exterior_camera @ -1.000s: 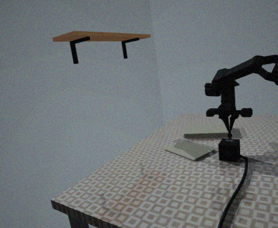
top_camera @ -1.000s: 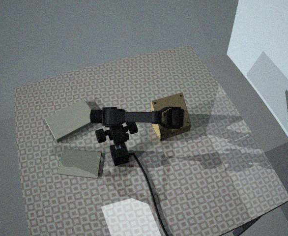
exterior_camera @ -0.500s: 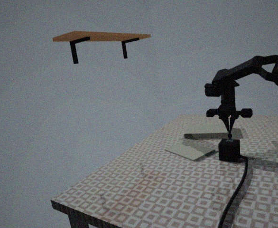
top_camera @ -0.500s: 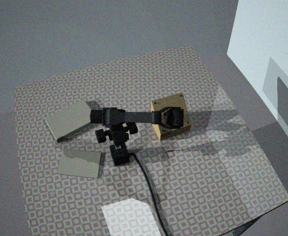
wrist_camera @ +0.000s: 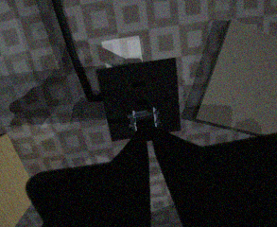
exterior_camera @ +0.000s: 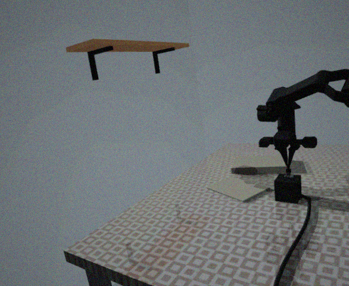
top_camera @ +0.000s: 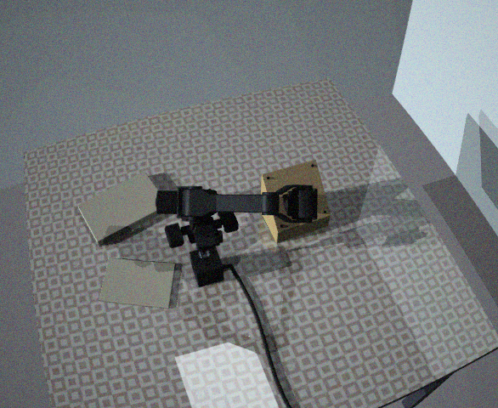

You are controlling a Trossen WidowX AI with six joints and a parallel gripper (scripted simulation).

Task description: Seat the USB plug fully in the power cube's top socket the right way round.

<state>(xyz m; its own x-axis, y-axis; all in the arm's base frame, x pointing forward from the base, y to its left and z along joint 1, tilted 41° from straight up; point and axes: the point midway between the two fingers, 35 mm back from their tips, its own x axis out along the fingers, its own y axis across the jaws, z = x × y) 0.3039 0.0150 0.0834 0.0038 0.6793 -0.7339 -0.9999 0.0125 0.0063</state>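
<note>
While the tool [wrist_camera: 149, 137] pinches it, the small metallic USB plug [wrist_camera: 144, 118] stands atop the black power cube [wrist_camera: 140, 96].

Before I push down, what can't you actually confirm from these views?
- USB plug orientation: wrist view too dark and small.
- Seating depth: exterior view, closed gripper covers the plug on the power cube.
- Socket: top view, arm blocks it.
- Cable end: cut off by the bottom edge.
</note>
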